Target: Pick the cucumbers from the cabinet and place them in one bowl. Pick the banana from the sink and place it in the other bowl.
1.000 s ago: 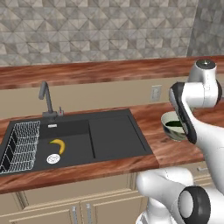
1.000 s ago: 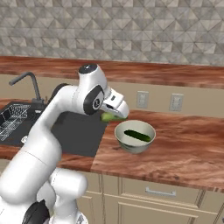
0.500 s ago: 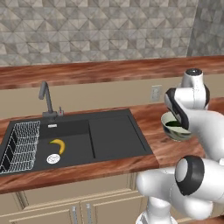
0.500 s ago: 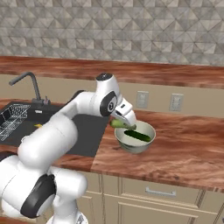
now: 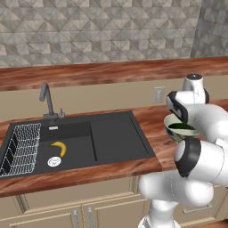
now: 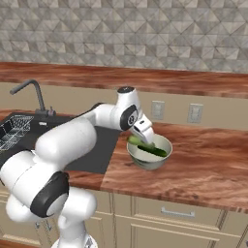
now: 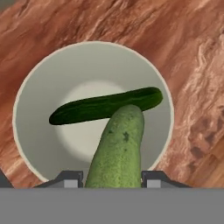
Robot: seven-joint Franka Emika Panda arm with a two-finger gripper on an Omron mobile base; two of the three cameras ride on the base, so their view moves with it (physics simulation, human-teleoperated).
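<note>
A reddish wooden counter [image 6: 193,169] carries a pale bowl [image 6: 148,158].

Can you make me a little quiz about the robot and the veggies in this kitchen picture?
1. True or false: a dark green cucumber already lies inside the white bowl.
2. What are the robot's fingers holding over the bowl? A) a banana B) a lighter green cucumber C) a spoon
3. Fill in the blank: the yellow banana lies in the black ______.

Key: 1. True. 2. B, the lighter green cucumber sits clamped between the fingers, pointing down into the bowl. 3. sink.
</note>
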